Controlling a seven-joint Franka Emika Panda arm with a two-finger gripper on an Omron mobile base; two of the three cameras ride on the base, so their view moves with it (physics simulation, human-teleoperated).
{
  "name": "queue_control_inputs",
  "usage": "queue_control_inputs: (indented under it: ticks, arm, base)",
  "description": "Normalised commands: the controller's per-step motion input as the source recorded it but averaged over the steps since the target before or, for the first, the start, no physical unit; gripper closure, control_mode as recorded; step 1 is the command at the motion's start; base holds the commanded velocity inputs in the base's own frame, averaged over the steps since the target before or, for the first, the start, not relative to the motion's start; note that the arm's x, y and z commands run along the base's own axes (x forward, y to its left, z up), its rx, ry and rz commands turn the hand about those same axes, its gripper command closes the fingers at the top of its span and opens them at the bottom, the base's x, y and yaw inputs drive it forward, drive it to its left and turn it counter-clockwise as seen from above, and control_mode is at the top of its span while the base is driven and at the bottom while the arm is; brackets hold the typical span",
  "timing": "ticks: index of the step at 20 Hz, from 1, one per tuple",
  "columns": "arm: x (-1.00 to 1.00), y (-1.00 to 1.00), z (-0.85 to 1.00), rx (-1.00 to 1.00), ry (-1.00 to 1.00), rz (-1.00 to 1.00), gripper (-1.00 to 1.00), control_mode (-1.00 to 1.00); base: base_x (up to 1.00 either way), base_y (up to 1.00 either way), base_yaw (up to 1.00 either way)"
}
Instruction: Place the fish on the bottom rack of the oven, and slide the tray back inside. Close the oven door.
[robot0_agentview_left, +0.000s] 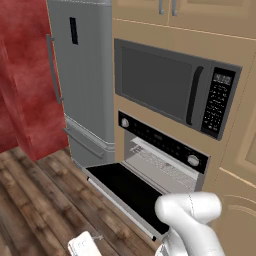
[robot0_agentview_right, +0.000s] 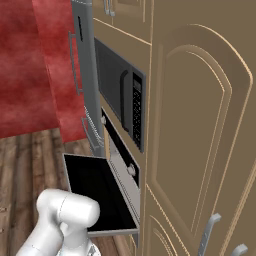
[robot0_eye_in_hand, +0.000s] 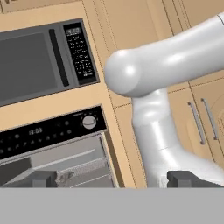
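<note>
gripper (robot0_eye_in_hand: 112, 178) fingertips spread wide, holding nothing.

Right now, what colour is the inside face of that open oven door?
Black, with a steel edge; the oven door shows best in the left base view.

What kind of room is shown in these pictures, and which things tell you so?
Most likely a home kitchen. A dark microwave with a keypad sits above a built-in black-and-steel wall oven whose dark glass door hangs open. A tall grey fridge stands beside them, set among tan wooden cabinets.
</note>
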Motion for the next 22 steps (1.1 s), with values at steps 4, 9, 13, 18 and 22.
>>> queue_control_inputs:
  ticks: [4, 9, 13, 18, 22]
  arm:
    - [0.54, -0.39, -0.21, 0.02, -0.03, 0.05, -1.0, -1.0]
    - [0.75, -0.18, -0.25, 0.08, 0.04, 0.08, -1.0, -1.0]
    - [0.71, 0.04, -0.4, 0.15, 0.2, 0.17, -1.0, -1.0]
    - [0.48, 0.24, -0.72, 0.2, 0.1, 0.21, -1.0, -1.0]
    - [0.34, 0.2, -0.89, 0.16, 0.03, 0.21, -1.0, -1.0]
  base:
    - [0.0, 0.0, 0.0]
    - [0.0, 0.0, 0.0]
    - [0.0, 0.0, 0.0]
    - [0.0, 0.0, 0.0]
    - [0.0, 0.0, 0.0]
